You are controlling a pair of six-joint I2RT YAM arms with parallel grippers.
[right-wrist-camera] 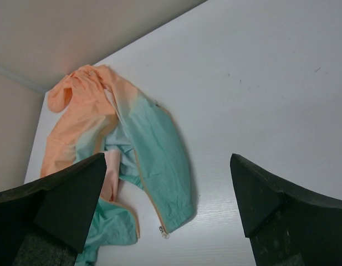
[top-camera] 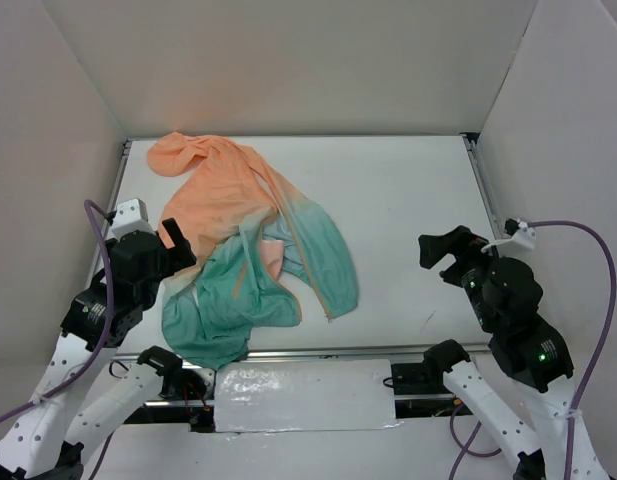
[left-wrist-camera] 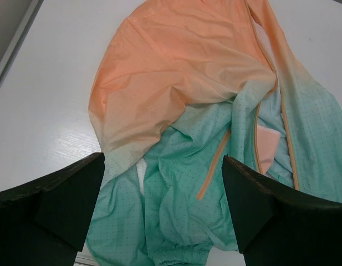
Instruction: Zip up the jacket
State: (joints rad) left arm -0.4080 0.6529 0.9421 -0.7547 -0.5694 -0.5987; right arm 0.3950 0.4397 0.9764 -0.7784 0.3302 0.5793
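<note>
Setup for first grab.
Thin peach-to-teal hooded jacket (left-wrist-camera: 182,100) lies crumpled and unzipped directly under my left gripper (left-wrist-camera: 162,185), which is spread wide and empty; right gripper (right-wrist-camera: 168,185) wide, empty, jacket far to its left.

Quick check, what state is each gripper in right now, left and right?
Left gripper: open, holding nothing, above the jacket.
Right gripper: open, holding nothing, off to the side of the jacket.

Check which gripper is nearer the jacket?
Left. The left gripper hovers open over the jacket at its left edge; the right gripper is well off to its right, over the table.
</note>
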